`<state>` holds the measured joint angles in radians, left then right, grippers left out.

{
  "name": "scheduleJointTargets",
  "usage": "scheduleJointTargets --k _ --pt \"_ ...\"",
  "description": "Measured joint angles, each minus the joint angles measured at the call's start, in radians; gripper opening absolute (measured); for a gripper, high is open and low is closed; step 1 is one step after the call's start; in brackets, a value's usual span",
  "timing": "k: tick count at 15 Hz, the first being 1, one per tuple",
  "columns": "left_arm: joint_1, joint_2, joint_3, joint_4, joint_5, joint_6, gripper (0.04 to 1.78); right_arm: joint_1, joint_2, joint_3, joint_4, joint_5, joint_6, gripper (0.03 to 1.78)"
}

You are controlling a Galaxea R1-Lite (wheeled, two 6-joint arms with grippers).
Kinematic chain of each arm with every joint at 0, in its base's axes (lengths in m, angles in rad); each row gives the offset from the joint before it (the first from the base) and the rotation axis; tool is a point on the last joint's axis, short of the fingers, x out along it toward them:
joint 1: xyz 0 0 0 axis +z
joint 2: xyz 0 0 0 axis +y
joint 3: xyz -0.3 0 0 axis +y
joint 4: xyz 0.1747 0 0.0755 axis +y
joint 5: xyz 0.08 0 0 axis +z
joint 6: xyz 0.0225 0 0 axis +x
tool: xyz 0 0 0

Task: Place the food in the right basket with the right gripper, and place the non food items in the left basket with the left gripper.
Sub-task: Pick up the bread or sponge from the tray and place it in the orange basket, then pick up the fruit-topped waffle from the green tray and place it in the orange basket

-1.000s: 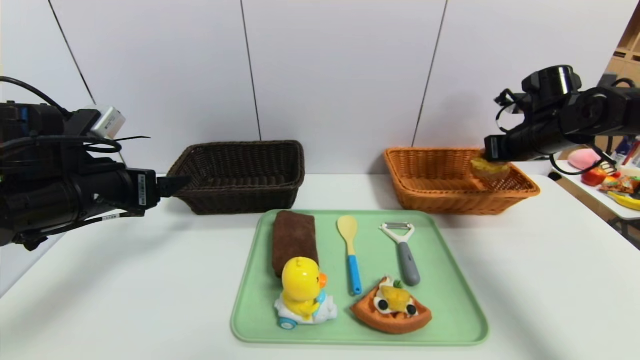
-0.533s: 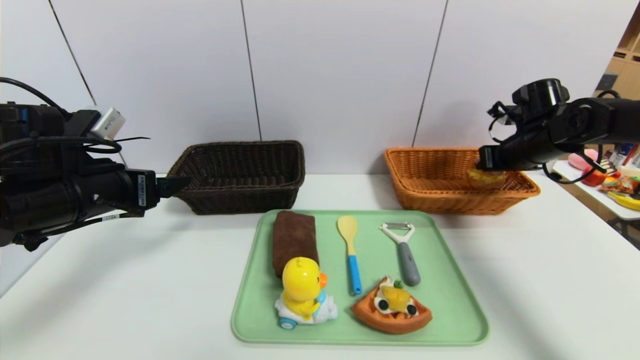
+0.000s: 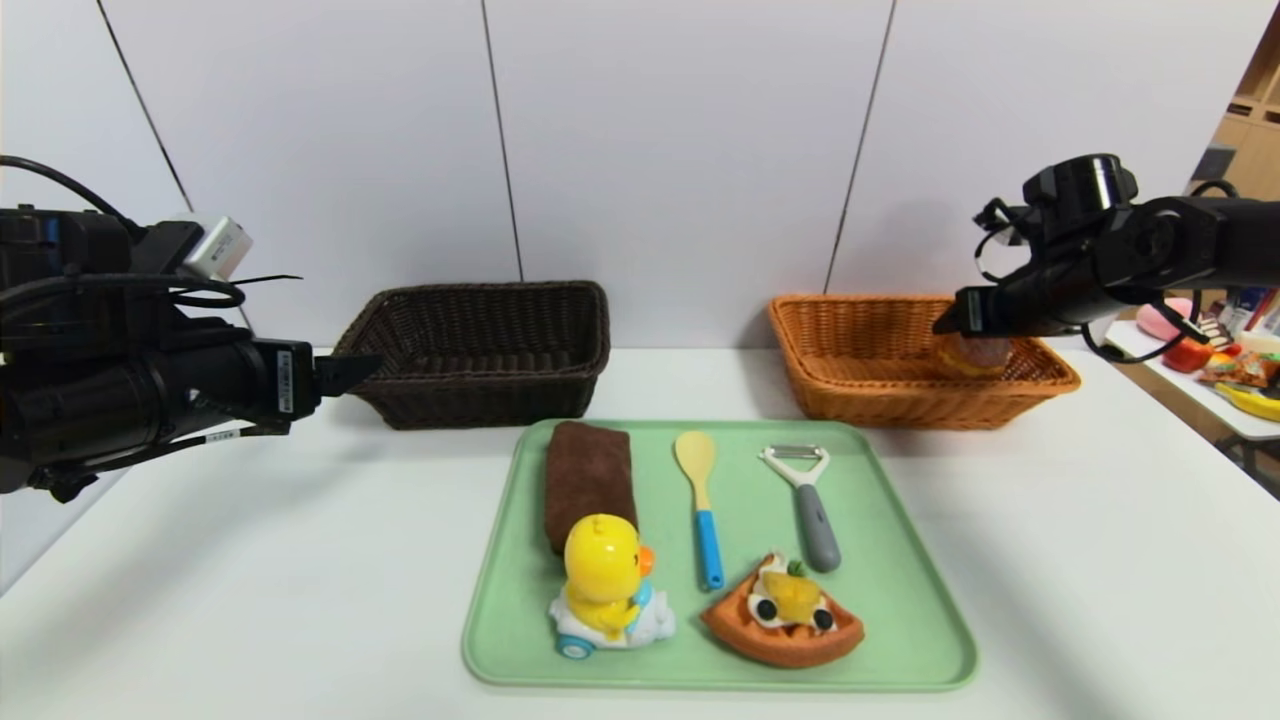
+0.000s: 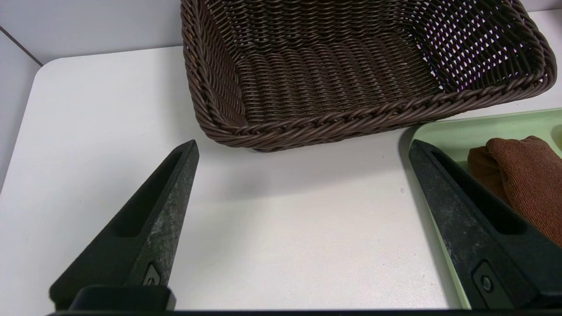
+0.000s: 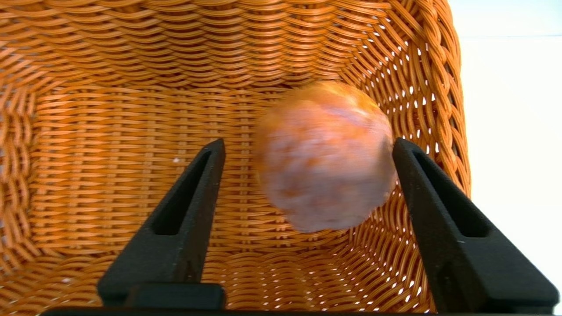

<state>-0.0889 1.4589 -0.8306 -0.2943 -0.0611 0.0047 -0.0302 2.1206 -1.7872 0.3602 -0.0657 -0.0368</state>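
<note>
Bun (image 5: 325, 156) sat loose between the spread fingers of the right tool (image 3: 950, 322), inside the orange-tan basket (image 3: 850, 340) near its right wall; we judged it freshly let go, nothing gripped. Left tool (image 4: 303, 184) hung wide open and empty over the bench (image 4: 285, 245), just before the dark brown basket (image 4: 307, 79), poised for non-food. Waffle wedge (image 3: 785, 610) lay on the green tray (image 3: 920, 610) near the front edge, beside the peeler (image 3: 808, 505), with open room to its right.
</note>
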Motion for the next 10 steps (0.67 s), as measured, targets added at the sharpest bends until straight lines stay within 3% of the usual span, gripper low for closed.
scheduleJointTargets --k 4,6,8,10 --pt "0.0 0.0 0.001 0.001 0.0 0.0 1.69 0.004 -0.02 0.004 0.003 0.001 0.003 1.49" --pt "0.0 0.0 0.002 0.0 0.0 -0.002 1.69 0.02 -0.055 0.005 0.017 0.016 0.046 1.54" --pt "0.0 -0.003 0.007 0.0 0.0 -0.003 1.69 0.074 -0.123 0.008 0.081 0.045 0.098 1.58" --pt "0.0 -0.01 0.017 0.0 0.0 -0.003 1.69 0.189 -0.205 0.024 0.175 0.063 0.134 1.61"
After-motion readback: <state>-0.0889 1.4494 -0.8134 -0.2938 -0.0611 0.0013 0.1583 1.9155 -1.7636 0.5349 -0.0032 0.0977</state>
